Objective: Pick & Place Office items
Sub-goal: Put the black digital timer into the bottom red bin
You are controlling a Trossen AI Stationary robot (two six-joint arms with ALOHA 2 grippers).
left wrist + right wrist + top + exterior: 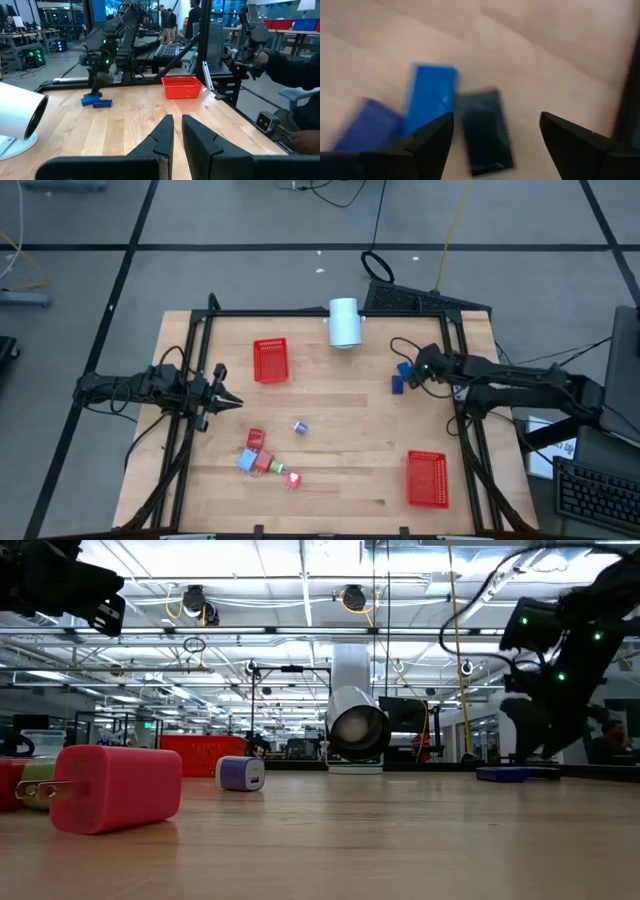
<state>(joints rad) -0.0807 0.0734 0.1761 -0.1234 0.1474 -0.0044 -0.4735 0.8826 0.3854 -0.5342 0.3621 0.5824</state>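
The right gripper (495,137) stands wide apart over a black piece (485,131) (mid-frame, blue pieces (432,102) touching); closing off-centre could drag those neighbours along.

Light wood tabletop (340,420) with a black frame (300,313) around its edges. Grey floor (200,220) crossed by dark seam lines; cables (375,225) trail at 12 o'clock, one yellow. A keyboard (600,495) sits off the tabletop at 4 o'clock. Low view: open industrial hall, ceiling (300,580) with bright strip lights, ducts and pipes. Left wrist view: desks with gear, green LEDs (32,52) in the dim area, people (167,17) standing far back, a dark sleeve (295,70) close by, red bins (280,22) on a shelf.
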